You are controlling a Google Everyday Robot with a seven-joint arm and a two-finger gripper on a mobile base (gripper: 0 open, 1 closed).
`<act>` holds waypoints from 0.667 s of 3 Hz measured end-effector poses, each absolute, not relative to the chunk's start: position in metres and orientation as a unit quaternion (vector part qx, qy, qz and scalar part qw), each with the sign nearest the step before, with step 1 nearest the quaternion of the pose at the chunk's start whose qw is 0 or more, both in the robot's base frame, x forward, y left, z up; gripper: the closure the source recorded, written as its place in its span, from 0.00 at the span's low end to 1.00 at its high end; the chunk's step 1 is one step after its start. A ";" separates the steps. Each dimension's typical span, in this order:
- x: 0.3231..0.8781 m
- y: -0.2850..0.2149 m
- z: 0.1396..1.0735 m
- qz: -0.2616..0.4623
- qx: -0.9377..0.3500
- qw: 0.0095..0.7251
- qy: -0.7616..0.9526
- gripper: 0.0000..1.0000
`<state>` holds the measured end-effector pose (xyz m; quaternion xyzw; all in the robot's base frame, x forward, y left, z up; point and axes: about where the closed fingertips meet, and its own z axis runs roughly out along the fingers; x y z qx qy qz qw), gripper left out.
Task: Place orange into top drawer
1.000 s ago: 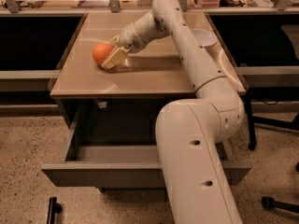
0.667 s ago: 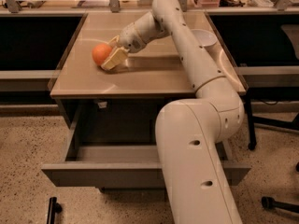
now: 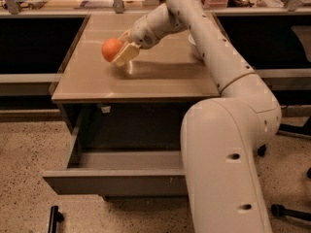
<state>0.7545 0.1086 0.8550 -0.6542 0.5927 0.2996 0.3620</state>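
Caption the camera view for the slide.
Gripper holds the orange over the cabinet top; top drawer stands open below.

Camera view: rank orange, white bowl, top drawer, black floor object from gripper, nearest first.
1. orange, held in the gripper over the table's left part.
2. white bowl, on the table to the right, half hidden by the arm.
3. top drawer, open, below the tabletop.
4. black object, on the floor, bottom left.

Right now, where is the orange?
In the camera view the orange is held in the claw over the left part of the tabletop, above and behind the open top drawer.
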 end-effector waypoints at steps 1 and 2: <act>0.736 0.078 0.915 0.245 -0.634 0.407 0.611 1.00; 0.683 0.060 0.979 0.189 -0.606 0.459 0.622 1.00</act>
